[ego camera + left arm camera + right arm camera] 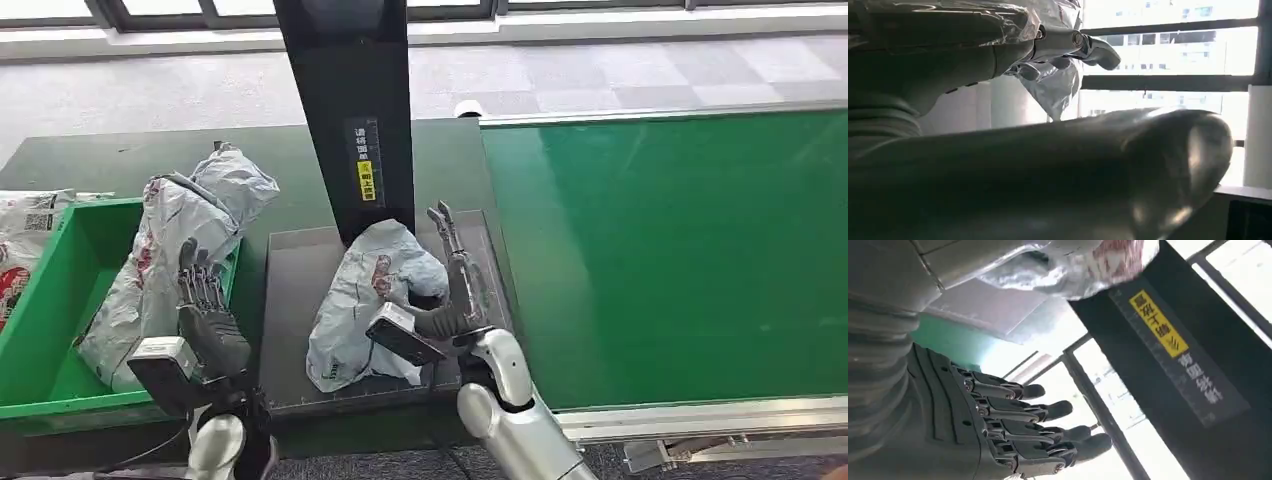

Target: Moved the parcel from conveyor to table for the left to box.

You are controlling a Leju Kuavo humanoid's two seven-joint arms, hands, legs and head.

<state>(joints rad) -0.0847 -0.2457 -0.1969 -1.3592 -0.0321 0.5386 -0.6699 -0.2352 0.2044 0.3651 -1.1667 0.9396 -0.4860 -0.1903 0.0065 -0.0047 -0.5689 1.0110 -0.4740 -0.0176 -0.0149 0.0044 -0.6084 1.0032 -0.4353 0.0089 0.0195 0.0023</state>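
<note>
Parcel (365,300): crinkled, glossy grey plastic film. Conveyor (680,250): smooth matt green belt. Box (60,290): smooth green plastic.

One crumpled grey parcel (365,300) with red print is laid on the dark table (290,290); another (170,260) is propped over the green box (55,290) rim.

parcel (365,300) on table (300,260), left of conveyor (670,250).
</note>
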